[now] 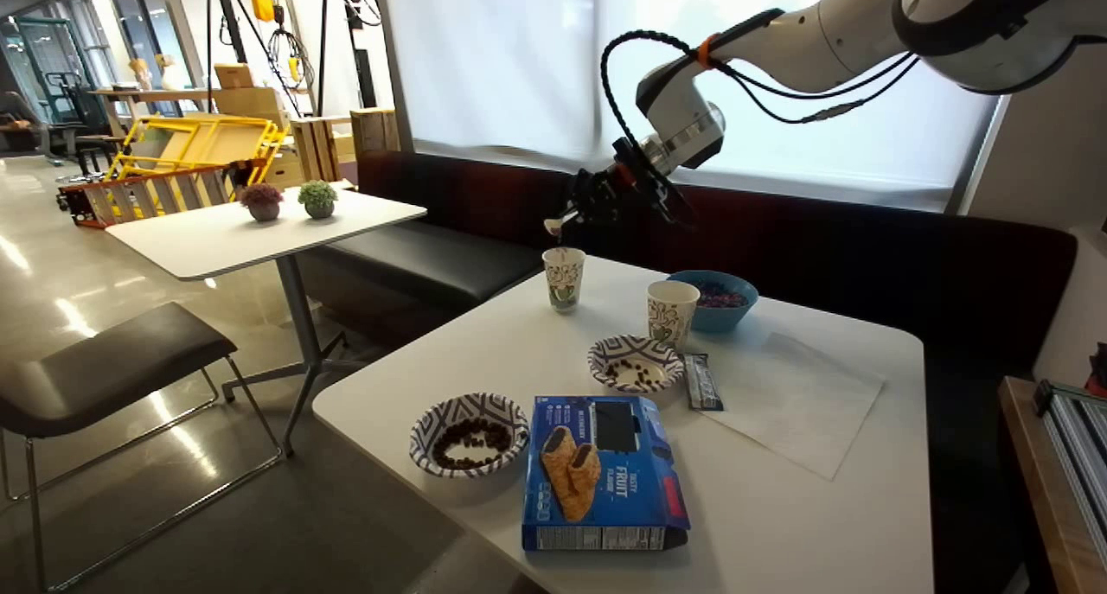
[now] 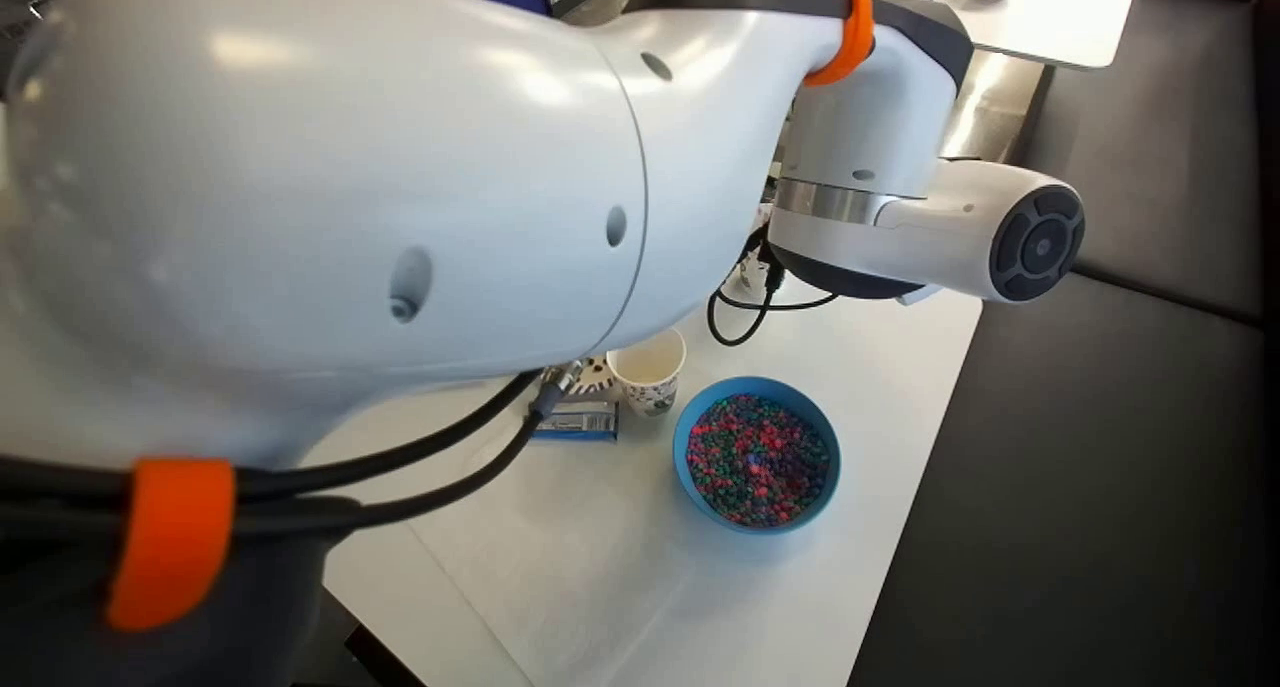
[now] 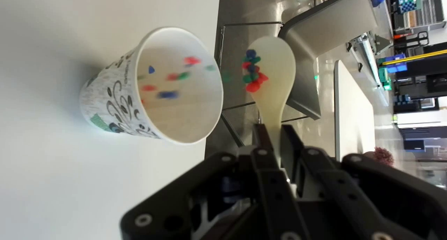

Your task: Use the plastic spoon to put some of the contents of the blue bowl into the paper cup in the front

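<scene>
Clamping plastic spoon [image 3: 274, 93] by the handle in gripper [image 3: 275, 135], with scoop end sticking out. Holding it just above paper cup [image 1: 564, 281], as seen in an exterior view. Seeing red, green and blue bits [image 3: 252, 70] along one edge of spoon, more of them blurred around cup mouth; can't count those inside. Have cup upright on white table [image 1: 484, 352]. Spot blue bowl [image 1: 725, 319] well apart from it, with plenty of similarly coloured bits, just beside other cup [image 1: 672, 309].
</scene>
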Controlling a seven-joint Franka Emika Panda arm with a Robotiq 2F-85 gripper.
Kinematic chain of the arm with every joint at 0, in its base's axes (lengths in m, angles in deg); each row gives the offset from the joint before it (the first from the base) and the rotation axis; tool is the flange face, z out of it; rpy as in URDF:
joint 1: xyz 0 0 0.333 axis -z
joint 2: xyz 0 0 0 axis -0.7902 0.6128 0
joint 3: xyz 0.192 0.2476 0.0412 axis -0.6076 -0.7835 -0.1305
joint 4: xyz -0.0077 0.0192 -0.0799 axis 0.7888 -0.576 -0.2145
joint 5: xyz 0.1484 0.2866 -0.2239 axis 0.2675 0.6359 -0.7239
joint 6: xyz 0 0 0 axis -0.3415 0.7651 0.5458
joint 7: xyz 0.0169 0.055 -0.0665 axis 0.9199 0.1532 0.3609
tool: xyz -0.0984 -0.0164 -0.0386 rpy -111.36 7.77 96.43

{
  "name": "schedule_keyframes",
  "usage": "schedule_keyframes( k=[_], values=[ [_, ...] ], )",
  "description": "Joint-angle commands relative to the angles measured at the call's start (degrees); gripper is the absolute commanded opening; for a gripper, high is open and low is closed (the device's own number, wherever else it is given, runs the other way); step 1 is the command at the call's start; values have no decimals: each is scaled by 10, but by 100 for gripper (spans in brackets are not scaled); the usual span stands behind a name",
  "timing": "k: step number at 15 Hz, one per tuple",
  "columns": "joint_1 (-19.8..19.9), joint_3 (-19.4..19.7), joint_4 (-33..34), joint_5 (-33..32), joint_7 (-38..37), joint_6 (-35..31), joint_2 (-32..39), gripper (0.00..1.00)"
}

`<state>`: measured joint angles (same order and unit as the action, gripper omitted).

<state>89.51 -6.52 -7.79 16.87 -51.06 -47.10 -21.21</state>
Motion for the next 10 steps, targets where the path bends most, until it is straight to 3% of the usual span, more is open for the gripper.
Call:
schedule_keyframes(
  k=[1,10],
  values=[
    [21,-31,12,31,62,-2,21,3],
    [68,-74,10,59,145,64,36,3]
  ],
)
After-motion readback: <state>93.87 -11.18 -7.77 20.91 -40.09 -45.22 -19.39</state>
